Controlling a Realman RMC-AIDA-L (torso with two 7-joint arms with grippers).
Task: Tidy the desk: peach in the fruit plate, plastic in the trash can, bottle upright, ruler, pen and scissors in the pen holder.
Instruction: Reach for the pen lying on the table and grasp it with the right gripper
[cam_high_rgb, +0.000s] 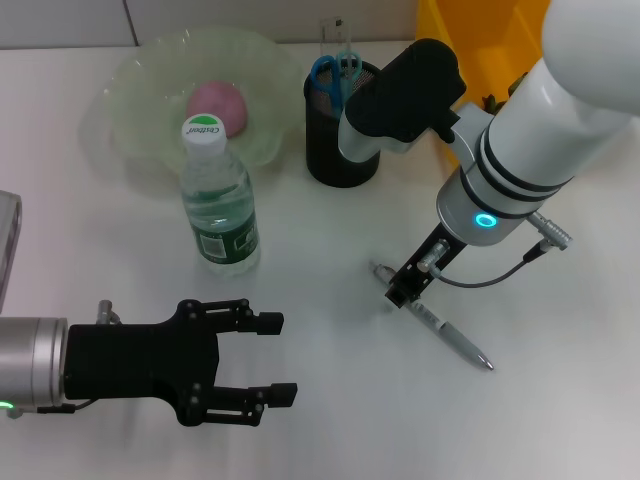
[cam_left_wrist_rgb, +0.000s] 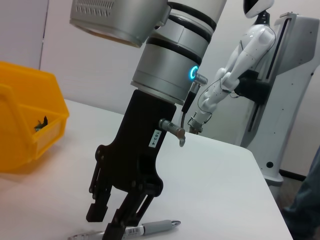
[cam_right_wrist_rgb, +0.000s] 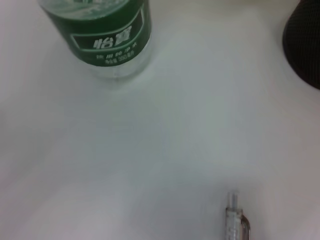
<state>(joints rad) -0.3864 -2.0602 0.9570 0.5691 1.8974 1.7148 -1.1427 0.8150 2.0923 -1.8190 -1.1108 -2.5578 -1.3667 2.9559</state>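
Observation:
A grey pen (cam_high_rgb: 440, 325) lies on the white desk (cam_high_rgb: 330, 400). My right gripper (cam_high_rgb: 403, 287) is low over its far end, open, with the fingers (cam_left_wrist_rgb: 97, 210) straddling the pen (cam_left_wrist_rgb: 150, 230). The bottle (cam_high_rgb: 218, 200) stands upright in front of the pale green fruit plate (cam_high_rgb: 140, 90), which holds the pink peach (cam_high_rgb: 218, 105). Blue-handled scissors (cam_high_rgb: 335, 72) and a clear ruler (cam_high_rgb: 333, 35) stand in the black mesh pen holder (cam_high_rgb: 340, 140). My left gripper (cam_high_rgb: 272, 358) hovers open at the front left. The bottle on the desk is plastic.
A yellow trash can (cam_high_rgb: 480, 40) stands at the back right with a small dark scrap inside. In the right wrist view the bottle (cam_right_wrist_rgb: 100, 35) and the pen tip (cam_right_wrist_rgb: 233, 215) are far apart. Another robot (cam_left_wrist_rgb: 240, 60) stands beyond the desk.

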